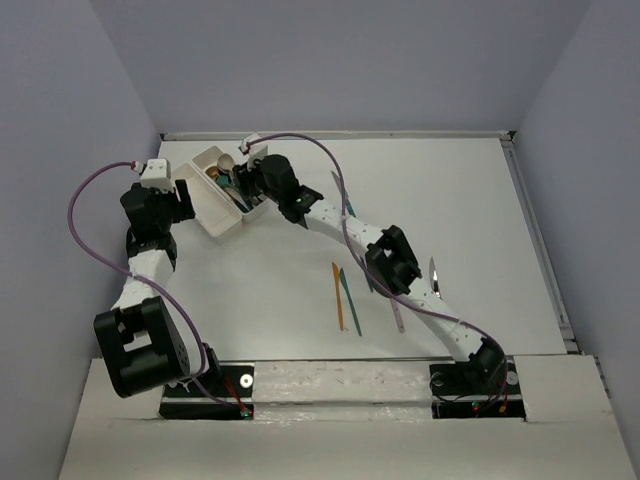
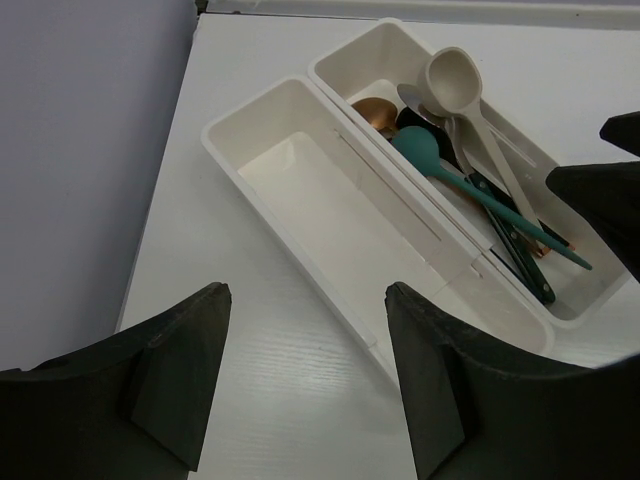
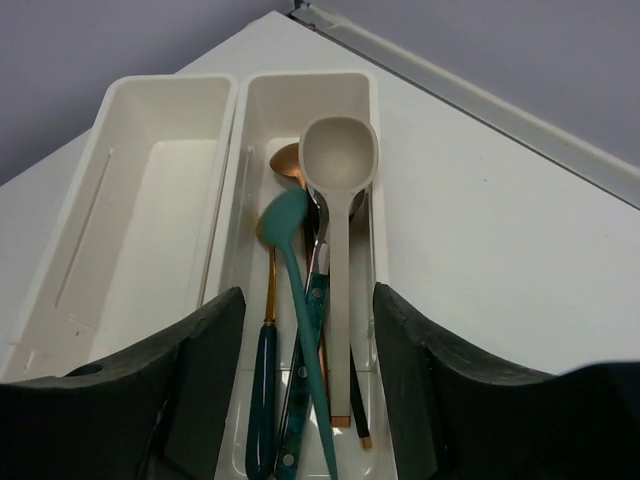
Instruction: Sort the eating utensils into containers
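Observation:
Two joined white trays (image 1: 222,226) sit at the far left of the table. The left tray (image 2: 300,190) is empty. The right tray (image 3: 374,110) holds several utensils: a cream spoon (image 3: 338,160), a teal spoon (image 3: 288,228), a copper spoon (image 2: 374,112) and dark-handled pieces. My right gripper (image 3: 308,370) is open and empty, its fingers on either side of the near end of the filled tray; it also shows in the top view (image 1: 247,182). My left gripper (image 2: 305,385) is open and empty over the table beside the empty tray, at the trays' left in the top view (image 1: 185,202).
On the table's middle lie an orange knife (image 1: 337,296), a teal knife (image 1: 351,302) and a grey knife (image 1: 396,316). A silver piece (image 1: 435,276) lies by the right arm, and a teal piece (image 1: 347,207) is partly hidden under it. Walls close the table at the back and sides.

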Robot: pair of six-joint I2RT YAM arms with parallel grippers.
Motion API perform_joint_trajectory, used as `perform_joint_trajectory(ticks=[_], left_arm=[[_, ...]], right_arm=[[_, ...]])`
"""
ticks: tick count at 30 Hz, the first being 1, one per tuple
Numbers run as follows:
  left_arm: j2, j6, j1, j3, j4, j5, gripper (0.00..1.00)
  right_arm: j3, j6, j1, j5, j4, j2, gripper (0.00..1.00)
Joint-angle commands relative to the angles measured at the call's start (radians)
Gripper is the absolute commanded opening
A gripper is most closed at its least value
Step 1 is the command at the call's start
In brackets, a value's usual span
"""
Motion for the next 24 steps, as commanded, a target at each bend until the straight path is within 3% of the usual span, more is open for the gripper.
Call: perform_joint_trajectory(ticks=[1, 9, 12, 14, 16, 17, 20, 24], left_arm=[[-0.003, 0.003, 0.002, -0.016, 0.055, 0.016, 0.74], [-0.003, 0.006, 0.002, -0.019, 0.053, 0.021, 0.74], [-0.008, 0.014, 0.002, -0.017, 0.043, 0.027, 0.74], [-0.009, 0.021, 0.002, -0.016, 0.035, 0.041, 0.74], [-0.013, 0.026, 0.002, -0.011, 0.021, 0.053, 0.74], [-0.016, 0.032, 0.002, -0.008, 0.014, 0.061, 0.74], [-0.025, 0.044, 0.002, -0.016, 0.012, 0.074, 0.74], [-0.02, 0.047, 0.002, -0.011, 0.007, 0.097, 0.75]], right_arm=[[-0.003, -0.085, 0.018, 0.01, 0.007, -0.031, 0.61], [-0.262, -0.101, 0.018, 0.062, -0.049, -0.382, 0.57], [-0.372, -0.058, -0.02, 0.128, -0.215, -0.565, 0.58], [-0.426, 0.059, -0.078, 0.076, -0.429, -0.691, 0.61], [-0.573, 0.143, -0.198, 0.034, -0.621, -0.777, 0.66], [-0.742, 0.222, -0.273, 0.043, -0.69, -0.88, 0.71], [-1.023, 0.332, -0.357, 0.114, -0.738, -1.065, 0.77], [-1.379, 0.447, -0.437, 0.073, -0.912, -1.37, 0.82]])
